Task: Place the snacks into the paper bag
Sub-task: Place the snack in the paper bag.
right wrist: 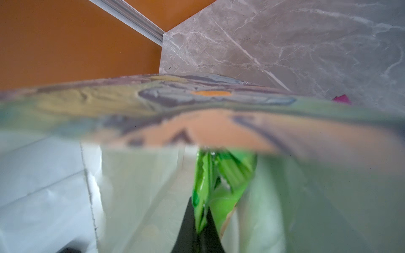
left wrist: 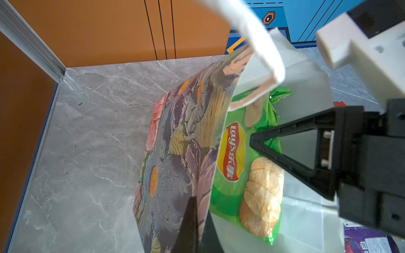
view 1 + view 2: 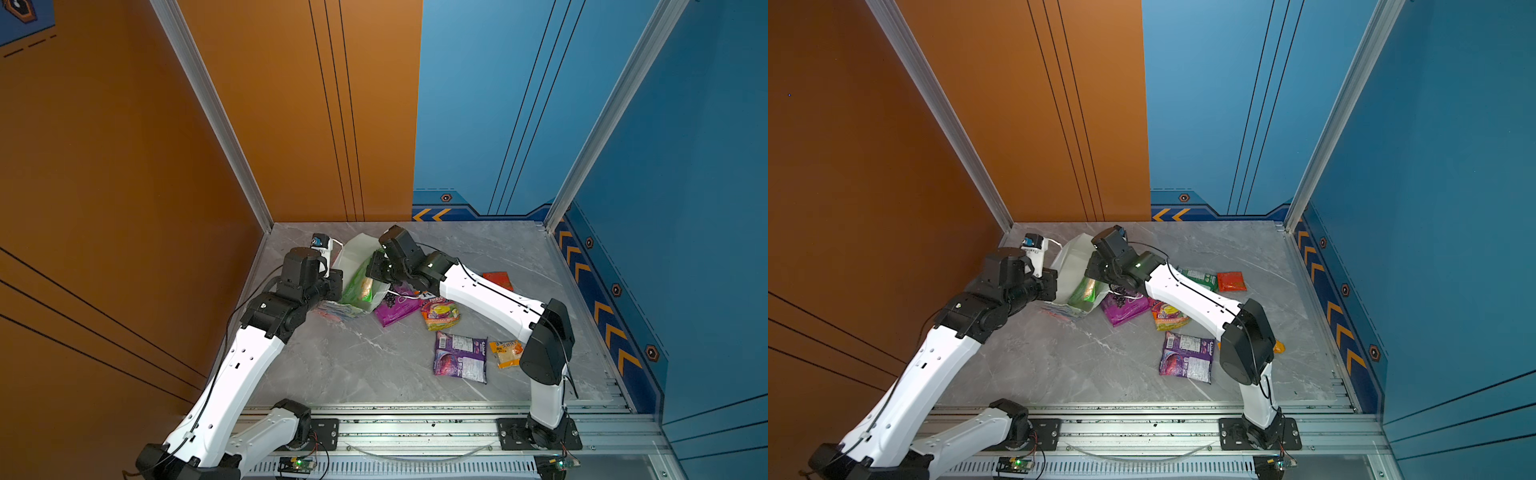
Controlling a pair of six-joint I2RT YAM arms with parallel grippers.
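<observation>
In a top view, the chips packet (image 3: pixel 361 286) is held partway inside the tilted paper bag (image 3: pixel 355 249) by the clenched right gripper (image 3: pixel 371 272). In the left wrist view, the bag's wall is pinched by the left gripper (image 2: pixel 200 210). In the right wrist view, the packet is seized between the fingers. If it is dragged against the rim, the bag could be pulled over.

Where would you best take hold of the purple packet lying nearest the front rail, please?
Pinch the purple packet by its edge facing the rail, coming down from above. It lies flat on the table, so probably only a thin edge offers a pinch, and that side is open.
</observation>
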